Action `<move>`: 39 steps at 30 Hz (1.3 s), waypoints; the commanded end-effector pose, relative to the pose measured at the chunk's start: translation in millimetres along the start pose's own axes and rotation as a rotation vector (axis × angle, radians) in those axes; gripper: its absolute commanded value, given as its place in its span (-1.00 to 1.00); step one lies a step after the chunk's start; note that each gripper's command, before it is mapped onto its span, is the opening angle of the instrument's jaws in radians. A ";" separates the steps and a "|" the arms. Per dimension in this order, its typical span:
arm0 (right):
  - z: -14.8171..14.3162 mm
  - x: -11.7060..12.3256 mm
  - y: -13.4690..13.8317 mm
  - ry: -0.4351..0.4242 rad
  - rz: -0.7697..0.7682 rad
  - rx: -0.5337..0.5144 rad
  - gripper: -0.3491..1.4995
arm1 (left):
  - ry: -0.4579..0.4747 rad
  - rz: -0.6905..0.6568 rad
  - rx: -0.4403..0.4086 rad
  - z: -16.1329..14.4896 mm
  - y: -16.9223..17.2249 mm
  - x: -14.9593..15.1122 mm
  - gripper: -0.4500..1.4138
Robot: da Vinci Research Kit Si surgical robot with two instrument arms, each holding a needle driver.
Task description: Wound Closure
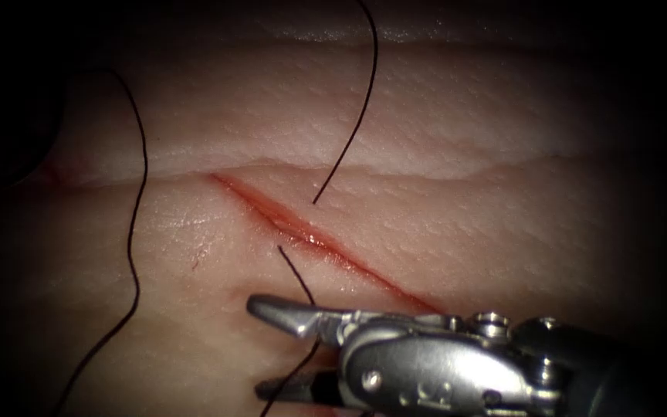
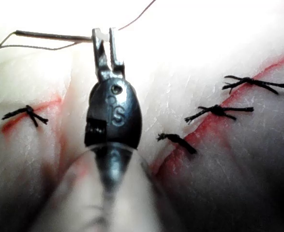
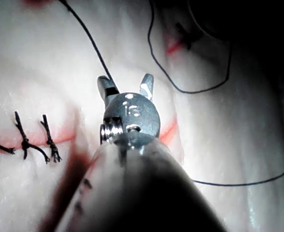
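From the endoscope, the cut (image 1: 314,235) runs slanting across the tissue (image 1: 465,154), red and wet, with no knots on this stretch. The thread (image 1: 353,123) goes in on the right of the cut and comes out on the left. The right tool (image 1: 291,351) has its jaws wide, with the thread lying between them, not pinched.

From the left wrist, the left tool (image 2: 104,35) holds the needle (image 2: 45,36) near one end, jaws tight on it, and the needle is out of the tissue. Tied knots (image 2: 219,111) already sit along a cut here.

From the right wrist, three knots (image 3: 23,140) show beside the wide jaws. I judge some stitches are done and this cut is left to close.
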State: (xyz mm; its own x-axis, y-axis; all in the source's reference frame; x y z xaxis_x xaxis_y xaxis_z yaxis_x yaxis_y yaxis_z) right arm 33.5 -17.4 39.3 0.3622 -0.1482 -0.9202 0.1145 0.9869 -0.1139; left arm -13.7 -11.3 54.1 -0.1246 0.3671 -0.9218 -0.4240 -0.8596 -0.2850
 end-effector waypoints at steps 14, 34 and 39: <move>1.3 -8.3 3.4 0.044 0.028 -0.051 0.80 | 0.003 0.000 -0.003 0.7 0.2 -0.6 -1.00; 2.5 -10.1 1.6 0.088 0.045 -0.020 -1.00 | 0.003 0.000 -0.004 0.6 0.1 -0.6 -1.00; 2.0 -6.2 -1.4 0.110 0.029 0.023 -1.00 | 0.003 0.000 -0.003 0.7 0.2 -0.6 -1.00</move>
State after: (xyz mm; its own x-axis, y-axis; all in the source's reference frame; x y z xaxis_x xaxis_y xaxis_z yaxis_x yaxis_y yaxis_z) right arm 31.9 -18.3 45.5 0.2653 -0.1109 -0.9578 0.1321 0.9882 -0.0778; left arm -13.8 -11.3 54.2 -0.1224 0.3659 -0.9226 -0.4219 -0.8606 -0.2854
